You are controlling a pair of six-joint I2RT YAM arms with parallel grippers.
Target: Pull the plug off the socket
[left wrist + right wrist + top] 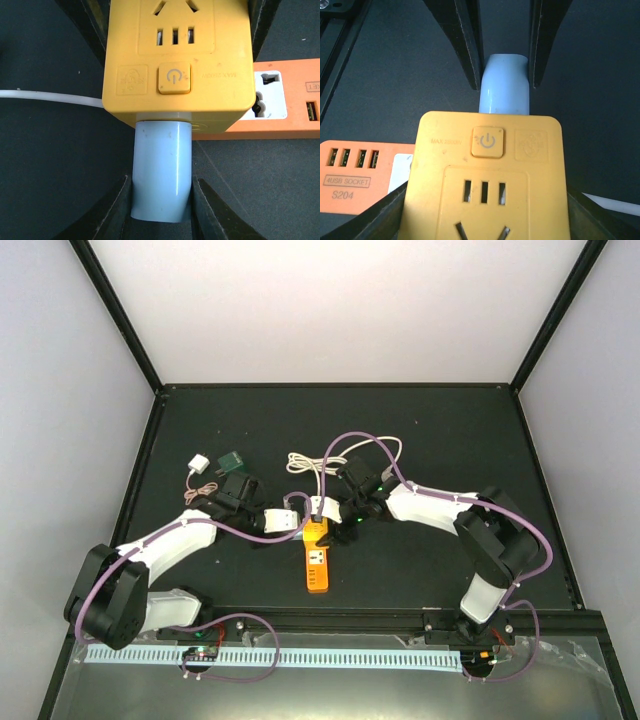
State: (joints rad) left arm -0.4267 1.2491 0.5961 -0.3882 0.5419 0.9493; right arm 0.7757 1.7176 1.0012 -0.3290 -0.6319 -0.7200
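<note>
From above, the table (450, 440) has a matt black top. It stands in a booth with pale walls (60, 330) and black frame posts (115, 310). The left gripper (303, 518) and the right gripper (342, 510) meet over the far end of an orange power strip (318, 568). A cream cord (303, 462) lies in loops behind them. Far left on the table are a small white charger (198, 464) and a dark green cube (232, 460).

In the left wrist view, the left gripper (161, 210) is closed narrow on the pale plug (162, 170), with one finger on each side. The plug sits in a yellow socket block (177, 55). The orange power strip (295, 120) shows behind the block on the black surface.

In the right wrist view, the right gripper (487, 220) holds the yellow socket block (487, 165) between wide fingers. The plug (504, 85) stands out of its far side.
</note>
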